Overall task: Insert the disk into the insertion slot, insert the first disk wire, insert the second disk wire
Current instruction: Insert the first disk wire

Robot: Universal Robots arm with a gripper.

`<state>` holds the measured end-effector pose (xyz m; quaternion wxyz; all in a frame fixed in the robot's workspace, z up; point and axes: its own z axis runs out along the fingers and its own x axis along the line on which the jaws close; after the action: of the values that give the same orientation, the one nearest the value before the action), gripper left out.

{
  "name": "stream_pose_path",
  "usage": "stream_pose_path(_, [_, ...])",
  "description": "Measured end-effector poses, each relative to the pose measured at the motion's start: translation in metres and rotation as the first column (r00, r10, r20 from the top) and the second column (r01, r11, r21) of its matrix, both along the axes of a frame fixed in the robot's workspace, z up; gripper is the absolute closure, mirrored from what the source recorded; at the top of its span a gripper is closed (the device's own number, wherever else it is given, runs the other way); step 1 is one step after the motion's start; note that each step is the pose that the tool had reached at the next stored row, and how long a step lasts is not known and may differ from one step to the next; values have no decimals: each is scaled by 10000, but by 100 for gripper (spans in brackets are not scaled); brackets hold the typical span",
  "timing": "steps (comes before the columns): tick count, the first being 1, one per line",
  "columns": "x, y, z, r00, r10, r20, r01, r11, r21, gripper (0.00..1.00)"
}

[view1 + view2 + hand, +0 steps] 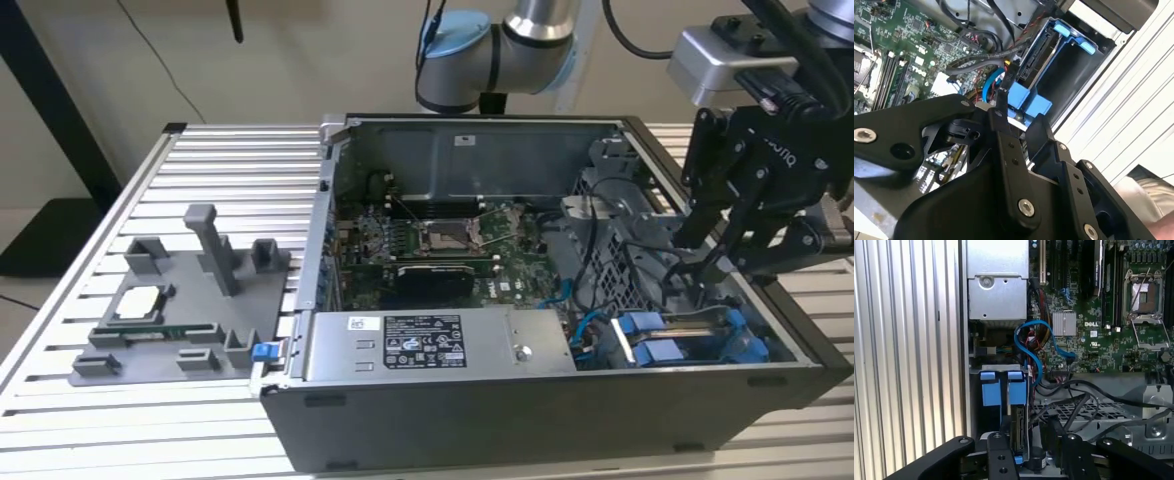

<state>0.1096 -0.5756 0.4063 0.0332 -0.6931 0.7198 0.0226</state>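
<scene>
Exterior view: hand (697, 262) hangs with the blue disk (651, 352) just below it, sitting in its slot (710, 322). I cannot tell its grip. Wire step, I think; it needs careful aiming.

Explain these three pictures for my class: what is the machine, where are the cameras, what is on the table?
The machine is a robot arm ending in a gripper. The exterior view watches the scene from off the arm; both wrist views come from cameras riding on the arm, looking past the gripper into the case. On the slatted table stands an open computer case and, on the exterior view's left, a grey parts tray. The gripper reaches into the case at the blue-framed disk. Whether it holds anything, I cannot tell.
</scene>
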Motion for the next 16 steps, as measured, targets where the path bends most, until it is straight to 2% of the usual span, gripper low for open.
stream_pose_path(5, [0,0,30,10000,0,-5,0,10000,0,100])
stream_pose_path(16, [0,0,36,10000,-1,-5,1,10000,-1,100])
